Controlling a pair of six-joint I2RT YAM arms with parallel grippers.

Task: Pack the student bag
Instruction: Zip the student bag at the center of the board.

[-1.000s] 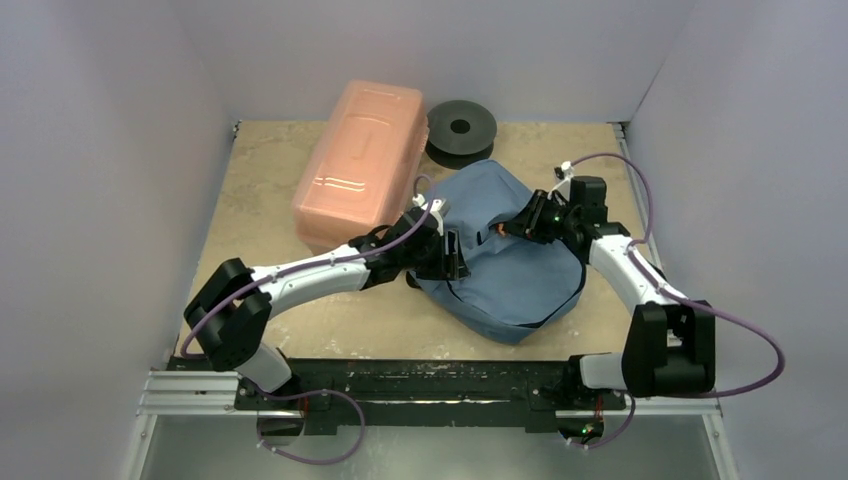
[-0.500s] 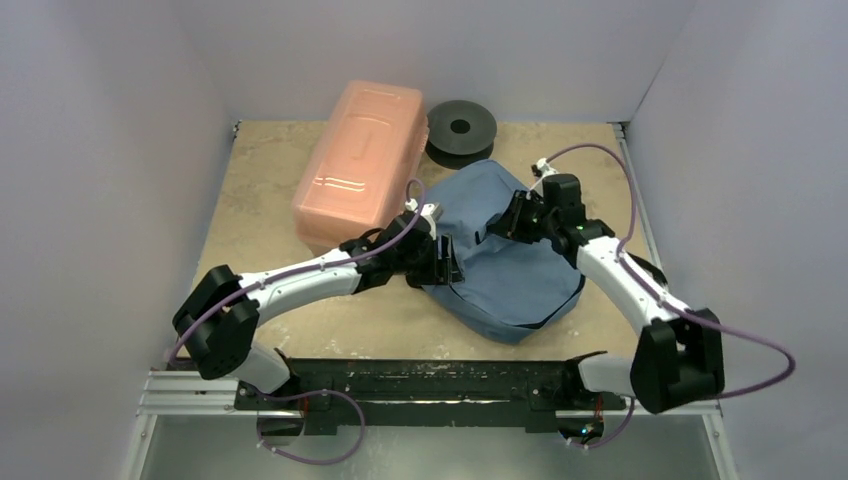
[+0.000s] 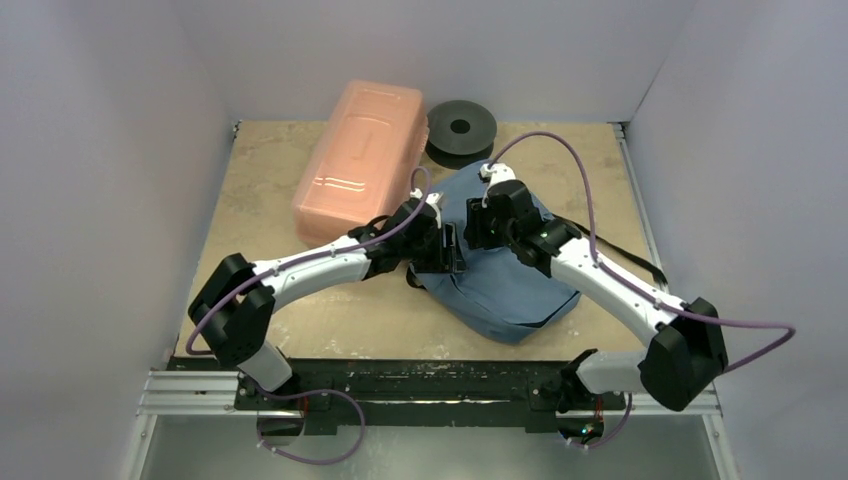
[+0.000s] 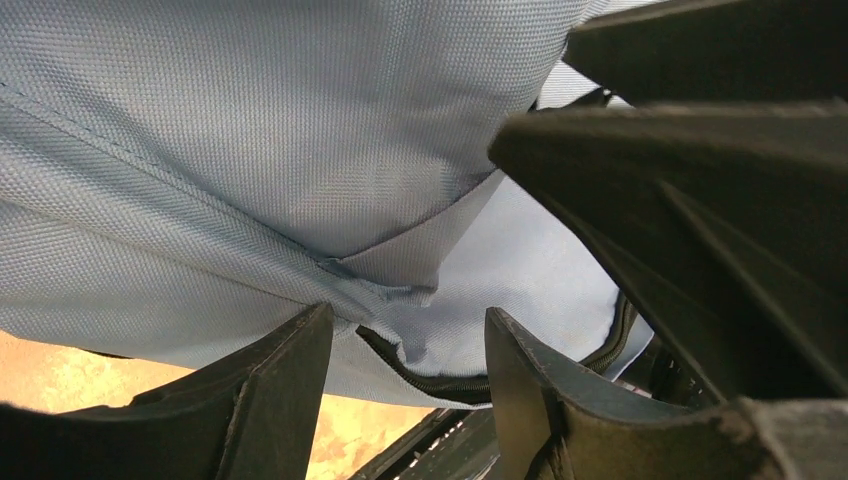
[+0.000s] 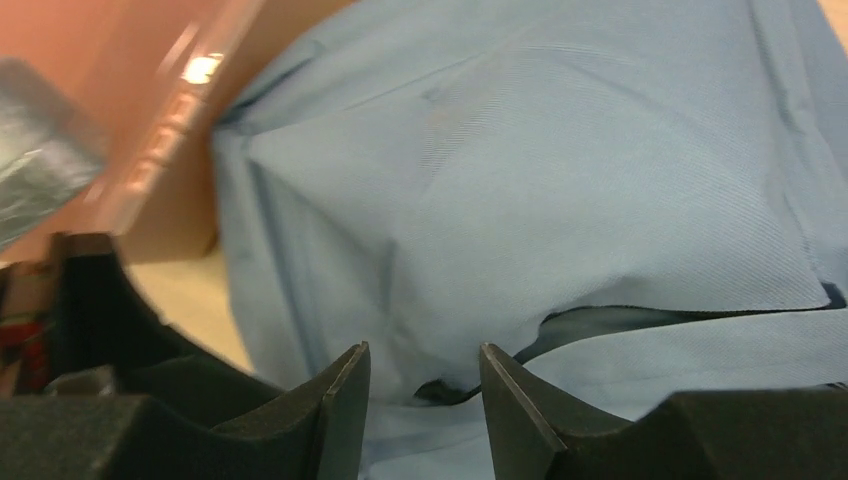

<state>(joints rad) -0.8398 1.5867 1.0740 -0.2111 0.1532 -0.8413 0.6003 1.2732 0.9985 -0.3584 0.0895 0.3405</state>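
The blue-grey student bag [image 3: 510, 275] lies slumped right of the table's centre, its dark zipper [image 4: 440, 380] partly undone. At the bag's left edge my left gripper [image 3: 450, 250] is open, its fingertips [image 4: 300, 350] straddling the zipper edge without pinching it. Just right of it, my right gripper [image 3: 478, 225] is over the top of the bag. It is open, with the bag's dark slit [image 5: 600, 318] just beyond its tips. In the left wrist view the left gripper [image 4: 408, 310] faces bag fabric. The right wrist view shows the right gripper [image 5: 424, 348] close to the cloth.
A translucent pink box [image 3: 360, 165] lies at the back left, close to the bag and the left arm. A black spool [image 3: 461, 128] sits behind the bag. A black strap [image 3: 620, 250] trails from the bag's right side. Walls close in on three sides.
My right arm has swung left across the bag until its gripper sits beside the left one, and its jaws have opened wider. The left gripper has stayed at the bag's left edge.
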